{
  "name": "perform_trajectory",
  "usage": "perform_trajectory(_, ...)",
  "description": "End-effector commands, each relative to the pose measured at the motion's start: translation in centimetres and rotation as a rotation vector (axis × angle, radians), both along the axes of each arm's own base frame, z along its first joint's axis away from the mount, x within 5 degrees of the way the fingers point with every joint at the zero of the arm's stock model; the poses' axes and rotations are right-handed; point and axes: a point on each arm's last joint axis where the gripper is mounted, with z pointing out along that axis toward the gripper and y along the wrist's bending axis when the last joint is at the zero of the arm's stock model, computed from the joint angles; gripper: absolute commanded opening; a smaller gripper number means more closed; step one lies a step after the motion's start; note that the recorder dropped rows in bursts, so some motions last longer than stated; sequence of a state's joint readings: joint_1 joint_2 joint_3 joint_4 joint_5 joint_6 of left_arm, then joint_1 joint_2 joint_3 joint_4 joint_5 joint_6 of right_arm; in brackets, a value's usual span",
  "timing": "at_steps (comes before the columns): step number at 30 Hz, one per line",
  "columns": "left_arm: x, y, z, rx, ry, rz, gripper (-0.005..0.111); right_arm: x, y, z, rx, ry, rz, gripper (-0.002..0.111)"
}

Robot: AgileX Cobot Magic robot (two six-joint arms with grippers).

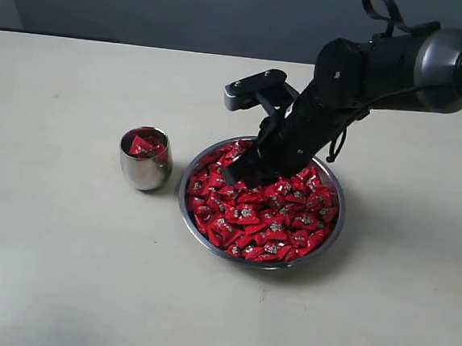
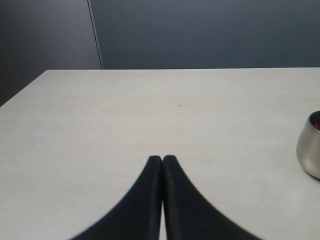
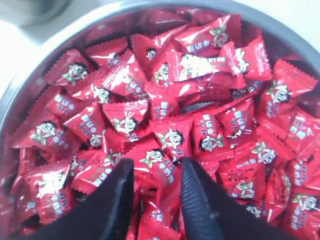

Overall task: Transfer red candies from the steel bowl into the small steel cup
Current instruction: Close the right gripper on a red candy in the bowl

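**Hidden or unclear.** In the exterior view the black right gripper enters the pile near the middle of the bowl, and the arm covers the candies behind it. In the left wrist view the small polished steel cup is cut off at the frame edge. The bases of both right-hand fingers run out of the right wrist view.

**Tool state.** The right gripper has its fingers apart, tips down among the candies, with wrappers lying in the gap. No grip is visible. The black left gripper has its fingers pressed together over the pale table, holding nothing.

**Task items.** The shiny red wrapped candies fill the wide, shallow steel bowl. A few more candies lie in the cup, which stands upright just beside the bowl.

**Markings.** Each wrapper has serrated ends, a cartoon face and small white characters. The characters are too blurred to read.
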State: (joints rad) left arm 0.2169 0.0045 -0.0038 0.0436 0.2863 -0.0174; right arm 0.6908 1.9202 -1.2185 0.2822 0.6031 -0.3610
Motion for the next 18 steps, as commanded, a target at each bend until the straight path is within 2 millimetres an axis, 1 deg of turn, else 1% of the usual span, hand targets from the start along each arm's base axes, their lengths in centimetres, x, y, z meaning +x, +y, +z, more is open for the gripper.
perform_trajectory(1,0.0,0.0,-0.1,-0.001,-0.003,0.001,0.000,0.3,0.2,-0.5,-0.012,0.002,0.010,0.027)
perform_trajectory(7,0.0,0.0,-0.1,-0.001,-0.003,0.001,0.000,0.3,0.3,-2.4,-0.049,0.076,0.008,0.027)
perform_trajectory(18,0.0,0.0,-0.1,-0.001,-0.003,0.001,0.000,0.4,0.3,-2.5,-0.058,0.063,0.016,0.027)
